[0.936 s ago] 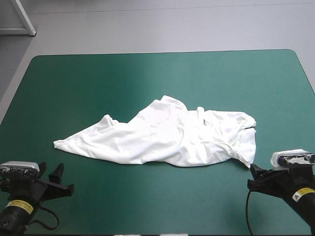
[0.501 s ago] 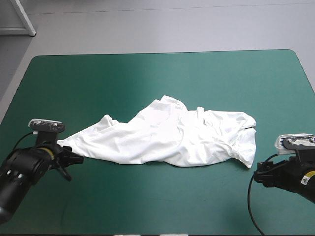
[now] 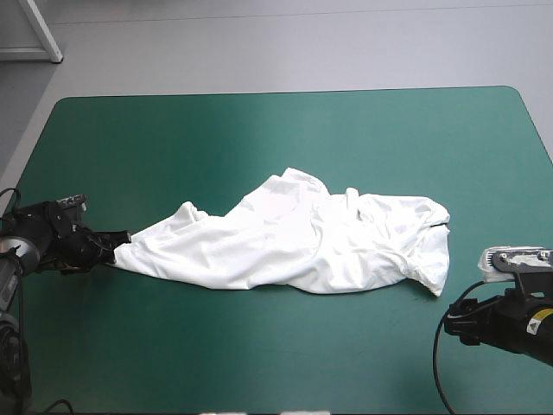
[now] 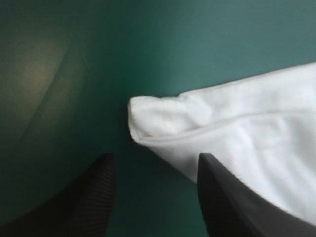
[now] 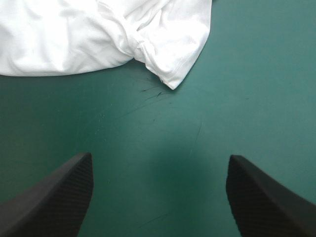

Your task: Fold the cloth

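T-shirt [image 4: 237, 123] shows one corner ahead of left claw [image 4: 155, 157], rest cut off.

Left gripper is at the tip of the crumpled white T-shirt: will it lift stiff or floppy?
Probably floppy: the white short-sleeved T-shirt lies in soft wrinkles, so it should sag from the left gripper. Likely light: the fabric looks thin. The far end may drag across the teal-green cover.

Bright even light, pale sheen on teal-green cover [image 3: 251, 138], faint shadow under T-shirt [image 3: 294, 242], perhaps overhead lamps
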You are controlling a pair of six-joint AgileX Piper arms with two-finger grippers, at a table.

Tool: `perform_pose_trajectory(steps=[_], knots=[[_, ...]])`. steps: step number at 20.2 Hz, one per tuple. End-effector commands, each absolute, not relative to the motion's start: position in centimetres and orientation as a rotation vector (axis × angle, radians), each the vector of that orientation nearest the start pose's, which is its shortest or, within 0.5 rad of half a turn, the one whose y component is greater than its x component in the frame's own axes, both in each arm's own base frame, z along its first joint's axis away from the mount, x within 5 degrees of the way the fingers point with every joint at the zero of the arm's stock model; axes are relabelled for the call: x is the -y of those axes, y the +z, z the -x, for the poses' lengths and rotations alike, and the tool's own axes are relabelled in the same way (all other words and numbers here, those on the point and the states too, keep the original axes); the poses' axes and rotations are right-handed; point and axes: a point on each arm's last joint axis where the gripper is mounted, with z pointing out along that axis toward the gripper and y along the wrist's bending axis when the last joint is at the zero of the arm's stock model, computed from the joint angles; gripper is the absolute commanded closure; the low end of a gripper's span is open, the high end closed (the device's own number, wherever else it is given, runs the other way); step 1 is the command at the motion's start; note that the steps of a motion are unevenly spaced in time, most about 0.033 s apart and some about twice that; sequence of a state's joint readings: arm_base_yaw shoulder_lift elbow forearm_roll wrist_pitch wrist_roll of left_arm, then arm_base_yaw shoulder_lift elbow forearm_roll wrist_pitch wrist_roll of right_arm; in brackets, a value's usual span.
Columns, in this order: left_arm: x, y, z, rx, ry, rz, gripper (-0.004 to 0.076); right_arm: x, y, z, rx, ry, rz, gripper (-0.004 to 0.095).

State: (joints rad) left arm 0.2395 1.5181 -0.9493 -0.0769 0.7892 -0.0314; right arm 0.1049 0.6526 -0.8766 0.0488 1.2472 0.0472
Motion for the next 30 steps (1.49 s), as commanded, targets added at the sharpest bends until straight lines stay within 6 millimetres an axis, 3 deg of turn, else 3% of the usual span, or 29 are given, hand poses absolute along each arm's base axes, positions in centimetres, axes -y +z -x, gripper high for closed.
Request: perform_pose_trajectory(steps=[1, 4, 6, 8, 10, 13, 20, 25, 30], knots=[[-6.6, 22.7, -29.0, -2.719, -0.068, 0.477, 0.0332, -1.3, 36.0, -8.7, -2.451, 0.129, 0.076, 0.0194], [-6.8, 22.9, -29.4, -2.667, -0.06, 0.474, 0.0335, -1.5, 35.9, -9.4, -2.456, 0.129, 0.1, 0.0194], [-6.8, 22.9, -29.5, -2.657, -0.062, 0.477, 0.0413, -1.7, 35.5, -10.8, -2.477, 0.129, 0.111, 0.0194], [-6.9, 23.1, -29.8, -2.624, -0.042, 0.429, 0.0603, -2.1, 34.4, -13.5, -2.543, 0.146, 0.128, 0.0195], [-7.0, 23.2, -30.0, -2.603, -0.032, 0.41, 0.0729, -2.4, 33.1, -15.9, -2.616, 0.141, 0.129, 0.0215], [-6.7, 23.3, -30.1, -2.592, -0.068, 0.399, 0.0733, -2.8, 30.6, -19.3, -2.707, 0.138, 0.15, 0.0281], [-6.4, 23.4, -30.3, -2.575, -0.117, 0.389, 0.0733, -3.1, 25.9, -24.2, -2.811, 0.106, 0.156, 0.0281], [-6.4, 23.4, -30.3, -2.574, -0.11, 0.367, 0.0733, -3.2, 23.2, -25.8, -2.89, 0.084, 0.166, 0.0308], [-6.5, 23.4, -30.4, -2.568, -0.107, 0.367, 0.0733, -3.3, 21.1, -25.9, -2.957, 0.099, 0.152, 0.0467]])
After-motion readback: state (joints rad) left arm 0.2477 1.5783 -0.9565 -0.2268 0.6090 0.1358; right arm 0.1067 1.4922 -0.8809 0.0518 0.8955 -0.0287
